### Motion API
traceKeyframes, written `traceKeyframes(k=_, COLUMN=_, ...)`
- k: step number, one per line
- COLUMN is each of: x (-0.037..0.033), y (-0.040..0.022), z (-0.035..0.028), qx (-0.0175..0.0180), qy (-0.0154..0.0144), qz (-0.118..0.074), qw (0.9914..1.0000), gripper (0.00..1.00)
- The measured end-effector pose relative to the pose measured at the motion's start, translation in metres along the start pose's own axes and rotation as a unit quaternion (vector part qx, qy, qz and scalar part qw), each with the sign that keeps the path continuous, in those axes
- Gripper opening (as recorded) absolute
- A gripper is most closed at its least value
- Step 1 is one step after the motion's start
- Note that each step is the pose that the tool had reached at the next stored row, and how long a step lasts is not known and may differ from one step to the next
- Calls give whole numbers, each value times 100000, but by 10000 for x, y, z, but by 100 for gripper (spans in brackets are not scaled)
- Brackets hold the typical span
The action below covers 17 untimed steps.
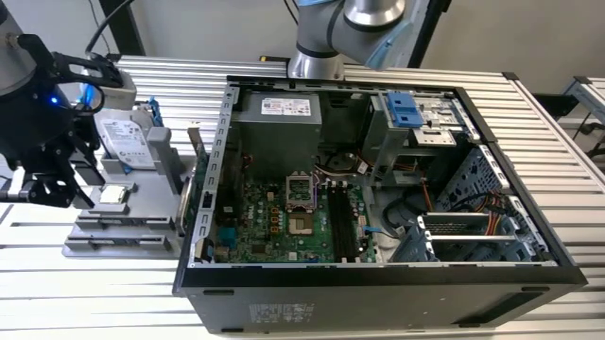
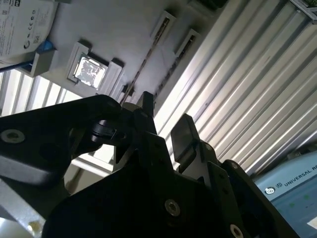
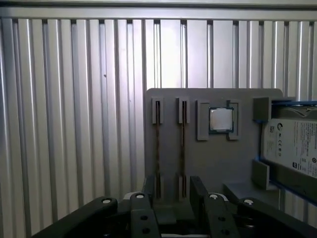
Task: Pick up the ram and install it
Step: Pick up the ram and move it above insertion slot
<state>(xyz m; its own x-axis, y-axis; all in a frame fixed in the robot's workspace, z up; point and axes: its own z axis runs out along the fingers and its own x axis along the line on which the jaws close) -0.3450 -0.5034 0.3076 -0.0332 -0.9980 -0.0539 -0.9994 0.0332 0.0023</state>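
Note:
Two thin dark ram sticks [image 3: 157, 144] [image 3: 182, 144] stand on edge in parallel slots of a grey holder tray [image 3: 213, 168]. One ram [image 2: 147, 55] also shows as a thin line in the second wrist view. My black gripper [image 3: 173, 191] hovers above the near end of these slots, open, with nothing between its fingers [image 2: 185, 134]. In the exterior view the gripper [image 1: 52, 193] hangs over the tray [image 1: 123, 234] at the exterior view's left, outside the computer case [image 1: 378, 283]. The dark memory slots [image 1: 341, 223] lie on the green motherboard inside the case.
On the same tray sit a small square silver processor chip [image 3: 221, 120] and a silver hard drive in a blue frame [image 3: 292, 146]. The open case holds a power supply [image 1: 279, 124], cables and a drive cage [image 1: 426, 117]. Ribbed metal table [image 3: 74, 124] surrounds the tray.

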Motion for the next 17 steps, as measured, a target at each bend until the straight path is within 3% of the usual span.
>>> traceKeyframes(k=8, x=10, y=88, z=147, qx=8, qy=-2, qz=68, qw=100000, gripper=100)
traceKeyframes(k=17, x=15, y=95, z=309, qx=-18, qy=4, qz=-338, qw=99999, gripper=100)
